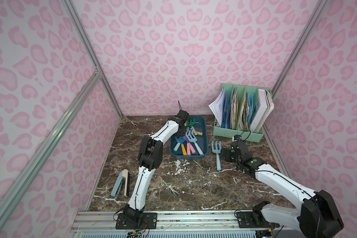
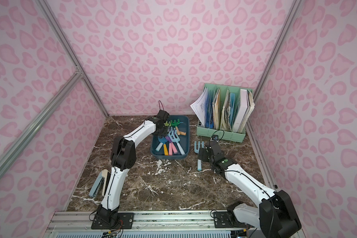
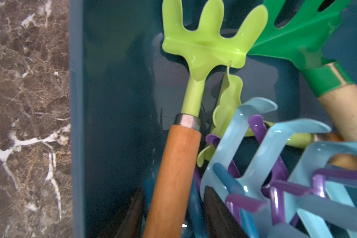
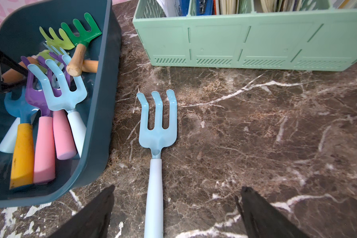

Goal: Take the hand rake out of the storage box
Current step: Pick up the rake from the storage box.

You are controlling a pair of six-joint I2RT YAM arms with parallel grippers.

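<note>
Your left gripper (image 3: 173, 192) reaches into the far end of the box (image 1: 204, 142). Its fingers (image 3: 216, 206) stand on either side of the orange wooden handle of a lime rake (image 3: 202, 43). They are closing, but do not press on the handle yet. The lime rake lies inside the box, toward its left wall, with its head at the far end.

Just beside that head lies a dark green rake (image 4: 82, 31) with a pale wooden handle. A 2nd lime head (image 3: 227, 107) stands on edge next to the orange handle. The rest of the box holds a heap of light blue, dark blue and purple rakes (image 4: 64, 92). Their heads overlap, and their yellow, pink and white handles point toward the near wall.

1 blue rake (image 4: 157, 127) lies flat on the marble table (image 1: 183, 185), outside the box and just beside its right wall, tines toward the back. Your right gripper (image 4: 177, 188) hangs over its handle with jaws spread wide, neither finger touching the handle.

Farther back, a mint organizer (image 1: 237, 134) stands in the back right corner. Its compartments are packed with upright papers, folders and a white book. A blue and cream stapler (image 1: 121, 183) lies at the table's left edge, well apart from the box.
</note>
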